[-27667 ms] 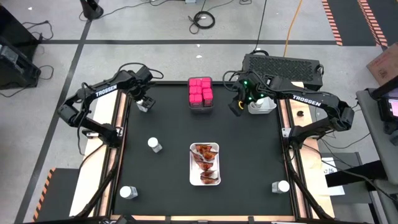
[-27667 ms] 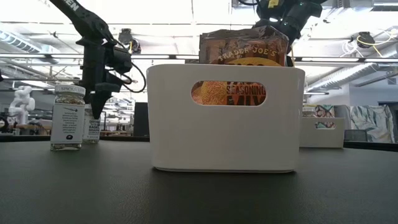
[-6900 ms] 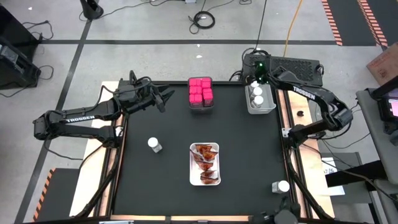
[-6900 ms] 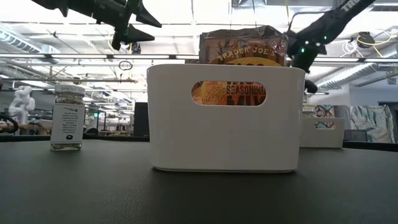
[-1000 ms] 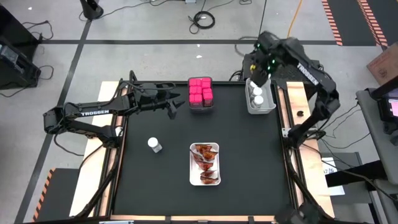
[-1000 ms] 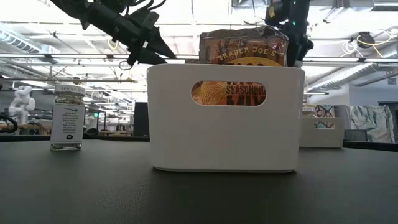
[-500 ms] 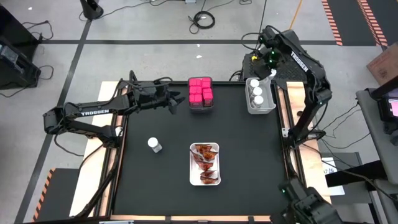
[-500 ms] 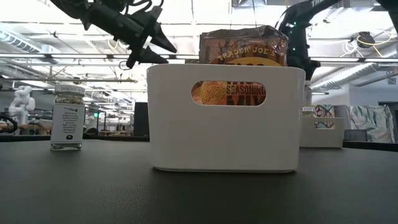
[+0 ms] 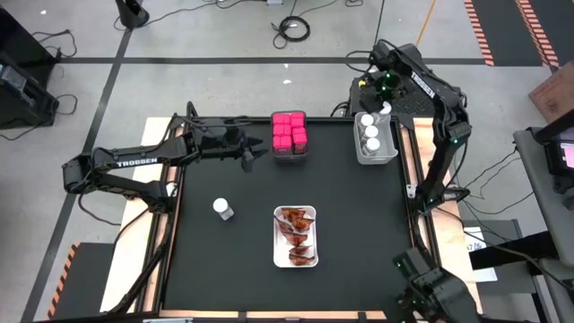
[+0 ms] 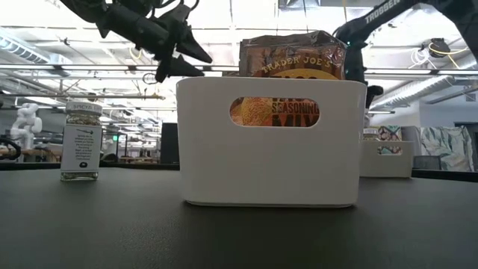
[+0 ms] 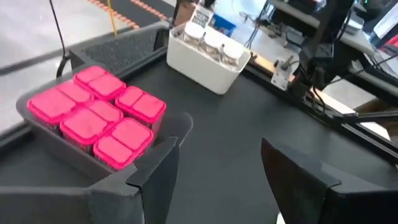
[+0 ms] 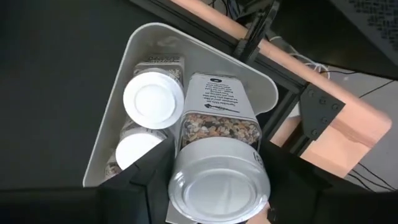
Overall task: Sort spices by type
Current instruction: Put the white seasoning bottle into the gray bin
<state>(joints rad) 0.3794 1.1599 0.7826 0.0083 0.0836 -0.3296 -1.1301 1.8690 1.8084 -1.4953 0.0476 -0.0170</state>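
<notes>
My right gripper point(image 12: 217, 186) is shut on a clear jar with a white cap point(image 12: 217, 177), over the far end of the white bin point(image 9: 377, 157) at the table's far right. Three more capped jars point(image 12: 153, 99) stand in that bin. My left gripper point(image 11: 217, 180) hangs open in the air beside the grey bin of pink cubes point(image 11: 99, 115), touching nothing. A lone jar point(image 9: 221, 208) stands on its base on the left of the mat. Red-orange packets point(image 9: 296, 235) lie in a white bin in the middle. My right gripper holds the jar by its upper part, just below the white cap point(image 12: 177, 186). One finger stands on each side and both point down from above. The cap hides the pads. The jar hangs upright, its lower end point(image 12: 214, 87) within the bin's rim; whether it rests there I cannot tell.
The white packet bin point(image 10: 271, 142) stands tall at the mat's middle, close to the low camera. The grey cube bin point(image 9: 289, 136) sits at the far edge. Wooden rails point(image 9: 414, 161) border the mat on both sides, and a dark box point(image 9: 413, 94) stands behind the far right corner.
My right gripper, still shut on the jar, has swung a little toward the table's right edge and sunk toward the white bin's far end. My left gripper has stayed in place and rolled slightly about its pointing line.
</notes>
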